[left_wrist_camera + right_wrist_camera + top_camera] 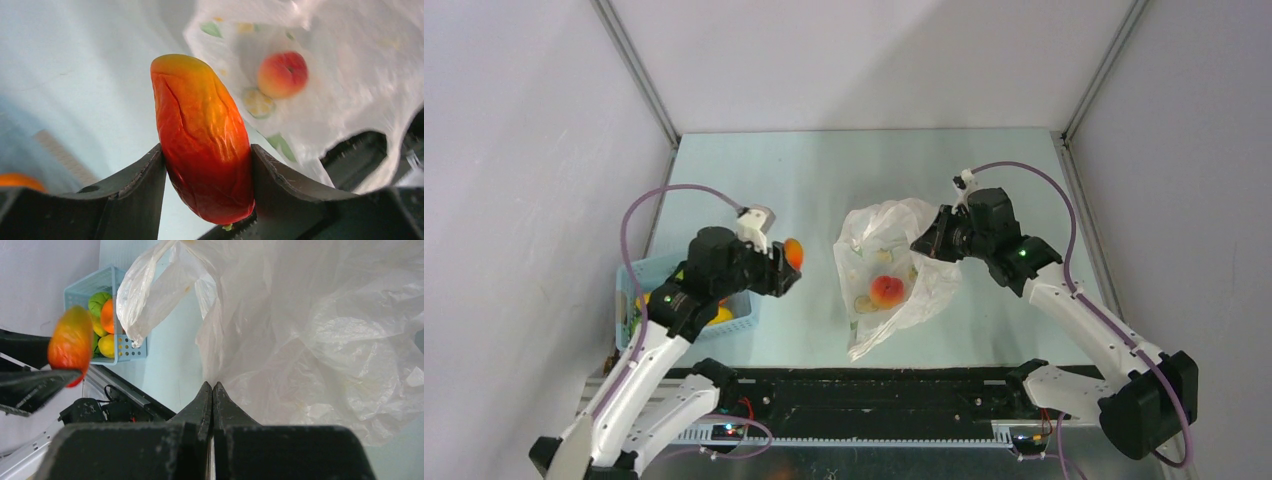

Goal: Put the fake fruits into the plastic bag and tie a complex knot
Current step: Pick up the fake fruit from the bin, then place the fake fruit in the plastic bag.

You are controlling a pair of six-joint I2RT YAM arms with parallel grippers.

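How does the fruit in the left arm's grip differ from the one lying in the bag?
The gripped fruit is elongated, wrinkled, deep red-orange, held by the left gripper; the bagged fruit is round, smooth, peach-coloured, lying inside the plastic bag. Both shade from red to yellow.

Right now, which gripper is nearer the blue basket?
Left. The left gripper, holding a red-orange fruit, is just right of the basket; the right gripper pinches the plastic bag beyond.
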